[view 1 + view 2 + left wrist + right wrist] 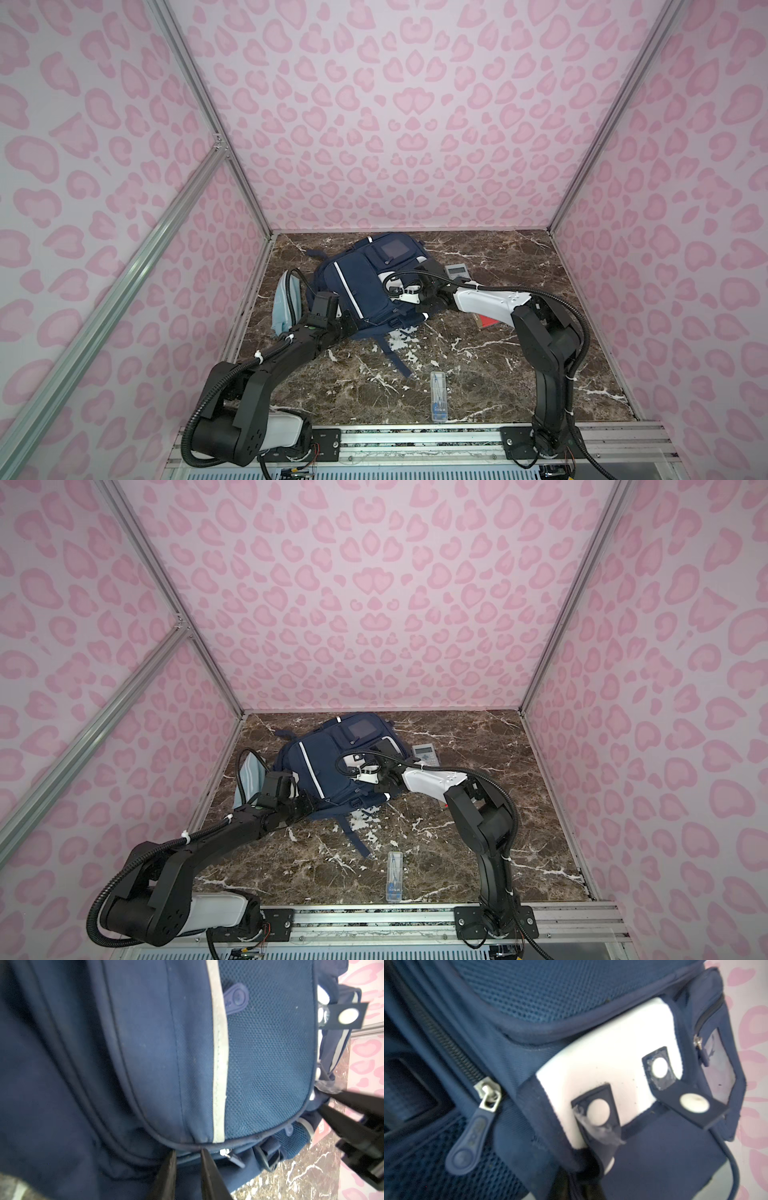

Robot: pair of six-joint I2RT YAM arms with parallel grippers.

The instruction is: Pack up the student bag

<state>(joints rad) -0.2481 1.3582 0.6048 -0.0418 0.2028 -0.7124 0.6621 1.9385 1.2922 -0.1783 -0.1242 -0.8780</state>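
Black fingers [166, 1176] of the left gripper [188, 1151] stand a narrow gap apart, tips against the corded seam of the student bag [145, 1053]. Navy cloth fills the gap, but a firm pinch cannot be confirmed. One metal zip slider [224, 1152] sits just beside them.

Right gripper [406, 296] is closed over the bag's right flank. Its fingers are hidden in the right wrist view, so what they hold, if anything, cannot be told. That view shows one smooth white patch [602, 1059] carrying three round pale studs on dark tabs, two silver sliders, the larger with a rubbery navy pull [467, 1147], and open-weave mesh. In the left wrist view one grey-white reflective stripe [220, 1064] divides plain weave from mesh.

The bag lies flat toward the counter's [519, 374] far left corner in both top views, one strap [399, 361] trailing toward the front edge.

- One light-blue pouch [286, 303] lies just beside the bag at the left edge.
- One grey calculator [457, 272] lies near its right side.
- One red item [485, 322] lies partly under the right arm.
- One clear oblong case [439, 395] lies near the front edge.
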